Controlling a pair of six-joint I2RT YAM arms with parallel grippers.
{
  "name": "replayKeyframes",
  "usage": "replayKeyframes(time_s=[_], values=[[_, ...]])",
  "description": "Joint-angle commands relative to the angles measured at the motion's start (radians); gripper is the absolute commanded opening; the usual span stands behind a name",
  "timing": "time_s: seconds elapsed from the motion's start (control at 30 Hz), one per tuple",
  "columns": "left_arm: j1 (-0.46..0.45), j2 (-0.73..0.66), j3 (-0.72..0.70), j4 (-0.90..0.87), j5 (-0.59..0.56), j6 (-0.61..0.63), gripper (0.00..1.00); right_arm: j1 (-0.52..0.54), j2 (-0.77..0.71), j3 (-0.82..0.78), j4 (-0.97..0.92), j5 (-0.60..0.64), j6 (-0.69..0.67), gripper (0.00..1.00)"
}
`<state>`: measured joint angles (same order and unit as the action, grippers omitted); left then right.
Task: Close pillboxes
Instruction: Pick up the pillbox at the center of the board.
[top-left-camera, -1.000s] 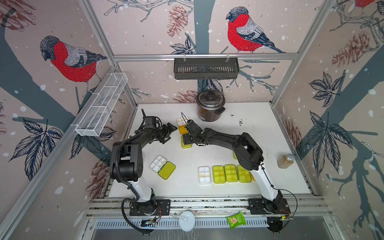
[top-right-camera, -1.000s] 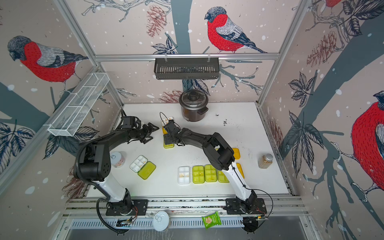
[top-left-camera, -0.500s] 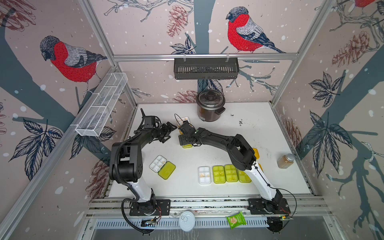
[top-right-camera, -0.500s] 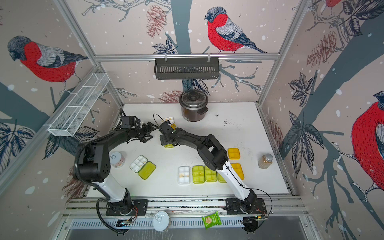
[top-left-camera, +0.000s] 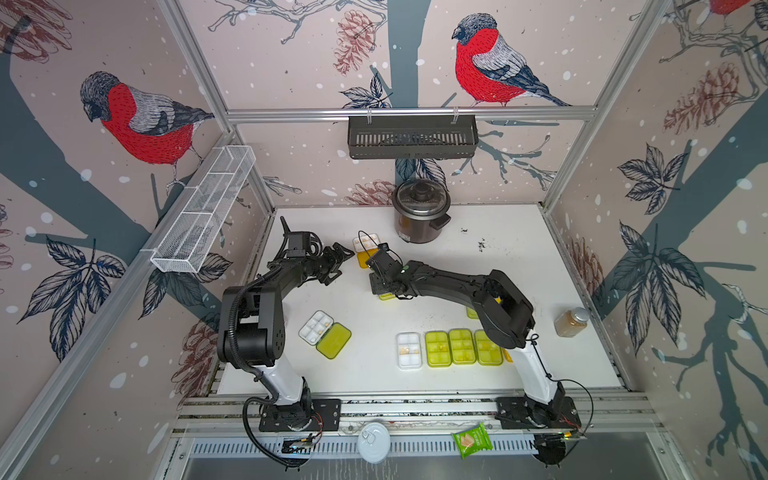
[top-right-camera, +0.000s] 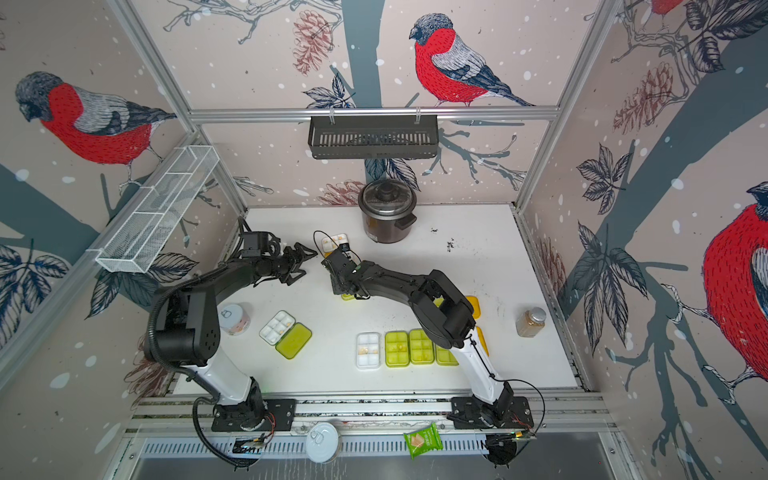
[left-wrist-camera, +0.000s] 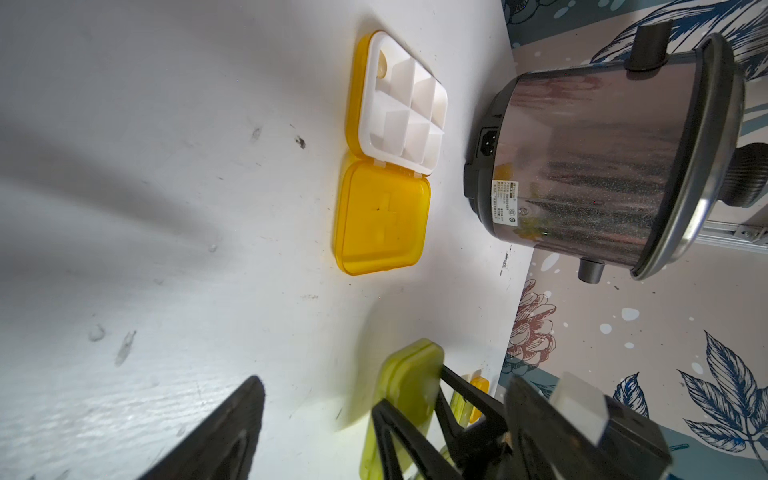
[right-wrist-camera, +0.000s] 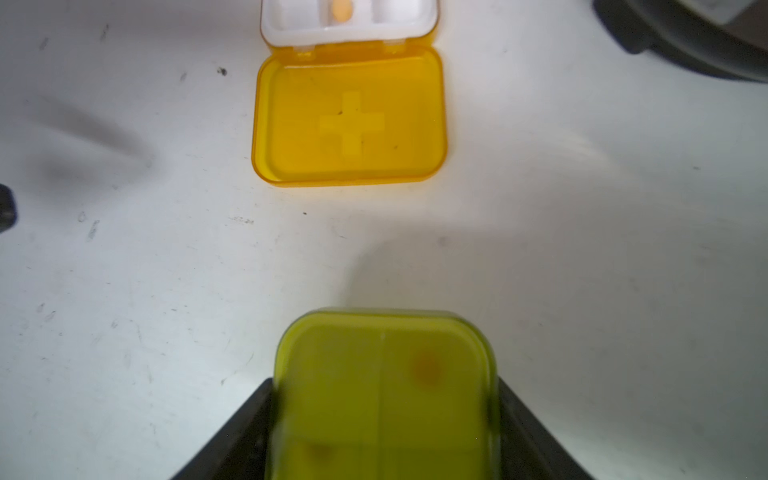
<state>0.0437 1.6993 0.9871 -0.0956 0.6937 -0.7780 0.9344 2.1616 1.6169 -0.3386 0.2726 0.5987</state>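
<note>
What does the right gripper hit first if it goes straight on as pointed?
Likely the open orange-yellow lid lying flat on the table, ahead in the right wrist view. The lime-green pillbox clamped in the right gripper would touch it first. Height is unclear; it might scrape the table earlier.

The arms (top-left-camera: 449, 282) are black with white lower links (top-left-camera: 286, 378), looped black cables (top-left-camera: 245, 415), seemingly one green light (top-left-camera: 402, 270).

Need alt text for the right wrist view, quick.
The right gripper is shut on a closed green pillbox, fingers on both its sides. Beyond it on the white table lies an orange pillbox, open, lid flat.
</note>
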Motion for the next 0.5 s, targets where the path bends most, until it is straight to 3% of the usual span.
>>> replayKeyframes(time_s=[0.0,0.2,0.47], values=[[0.001,-0.009,-0.01,0.024,0.016,-0.003,0.9,-0.031,-0.078,-0.099,0.077,0.023,0.013,0.71],[0.002,-0.016,-0.025,0.046,0.031,-0.018,0.9,-0.117,-0.296,-0.397,0.145,0.019,0.007,0.71],[0.002,-0.01,-0.03,0.05,0.035,-0.021,0.9,-0.189,-0.502,-0.681,0.185,0.019,0.008,0.71]])
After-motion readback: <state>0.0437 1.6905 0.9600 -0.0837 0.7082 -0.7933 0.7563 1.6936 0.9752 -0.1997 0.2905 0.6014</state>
